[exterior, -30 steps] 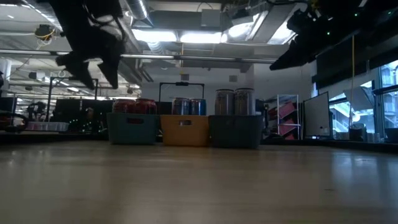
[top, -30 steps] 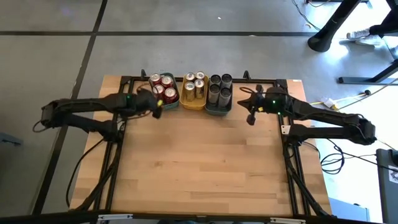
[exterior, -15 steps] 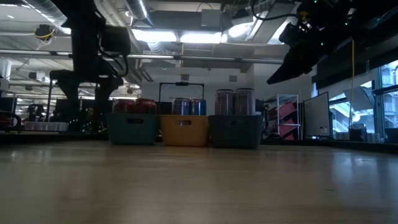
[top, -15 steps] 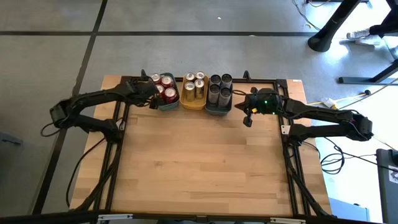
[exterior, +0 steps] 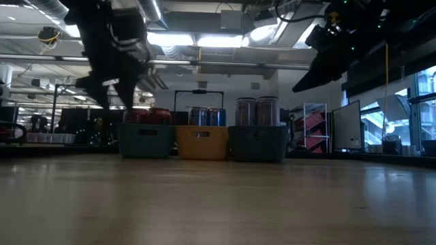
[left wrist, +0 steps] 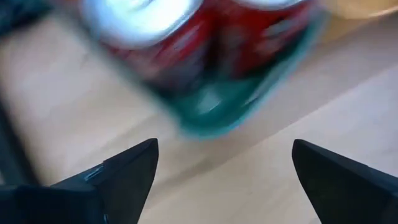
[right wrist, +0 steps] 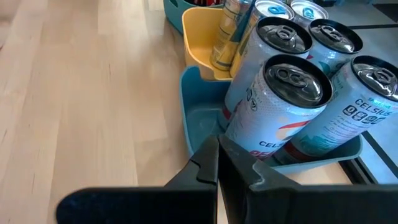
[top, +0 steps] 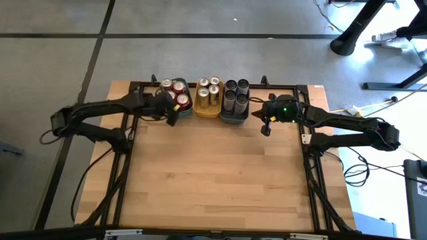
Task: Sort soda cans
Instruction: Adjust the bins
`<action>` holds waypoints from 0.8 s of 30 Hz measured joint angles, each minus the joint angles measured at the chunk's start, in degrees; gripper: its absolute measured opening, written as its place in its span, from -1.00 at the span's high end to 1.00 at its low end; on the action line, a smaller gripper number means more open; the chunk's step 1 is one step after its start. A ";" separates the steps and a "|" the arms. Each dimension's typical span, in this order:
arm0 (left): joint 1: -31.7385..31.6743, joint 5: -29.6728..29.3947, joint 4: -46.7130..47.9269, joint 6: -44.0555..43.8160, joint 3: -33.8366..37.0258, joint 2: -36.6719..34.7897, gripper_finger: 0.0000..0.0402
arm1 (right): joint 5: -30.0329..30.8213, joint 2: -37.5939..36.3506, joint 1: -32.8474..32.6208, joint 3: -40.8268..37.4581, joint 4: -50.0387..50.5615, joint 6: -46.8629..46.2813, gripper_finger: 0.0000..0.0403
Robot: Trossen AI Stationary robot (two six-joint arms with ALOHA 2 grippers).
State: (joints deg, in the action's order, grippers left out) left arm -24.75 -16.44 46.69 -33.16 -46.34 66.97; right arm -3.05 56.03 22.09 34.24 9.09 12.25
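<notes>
The left end effector (top: 171, 117), fingers spread and empty, has come down toward the red aluminium soda cans (top: 175, 93) in the teal plastic tray (top: 181, 112) ahead; the right end effector (top: 265, 129) stays pressed together. Sorting looks complete.

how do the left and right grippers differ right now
The left gripper is open, its fingers spread wide with nothing between them; the right gripper is shut, fingers pressed together. The left gripper hangs at the near corner of the teal tray of red cans; the right gripper sits beside the grey-blue tray of silver cans. Both are empty and raised above the table.
</notes>
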 joint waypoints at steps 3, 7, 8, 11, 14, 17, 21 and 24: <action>2.76 -0.35 -5.70 6.44 -0.03 0.16 -0.73 | 0.00 0.00 0.02 0.00 -0.24 -0.05 0.97; 3.56 -1.20 -9.96 14.01 -0.03 2.35 -0.69 | -0.64 0.00 0.00 0.00 0.40 -1.32 0.97; 3.52 -1.32 -10.00 14.19 -0.03 3.09 -0.68 | -0.64 0.00 0.00 0.00 0.63 -1.36 0.97; 3.15 -1.35 -9.47 14.29 -0.03 5.06 -0.66 | -0.64 0.00 0.00 -0.02 1.75 -1.43 0.97; 2.97 -1.37 -11.26 15.68 0.01 6.98 -0.63 | -0.66 0.00 0.00 -0.04 1.68 -1.44 0.97; 2.92 -1.37 -13.23 17.70 0.01 8.96 -0.59 | -0.66 0.00 0.00 -0.04 1.57 -1.46 0.97; 2.20 -1.32 -13.30 19.85 0.01 11.97 -0.53 | -0.66 0.00 0.00 -0.04 1.54 -1.46 0.97; 1.38 -1.38 -13.24 21.14 0.01 14.11 -0.48 | -0.66 0.00 0.00 -0.04 1.53 -1.49 0.97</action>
State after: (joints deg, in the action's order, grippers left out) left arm -23.36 -17.82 33.45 -12.03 -46.33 81.08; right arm -3.70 56.03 22.09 34.20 10.63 10.76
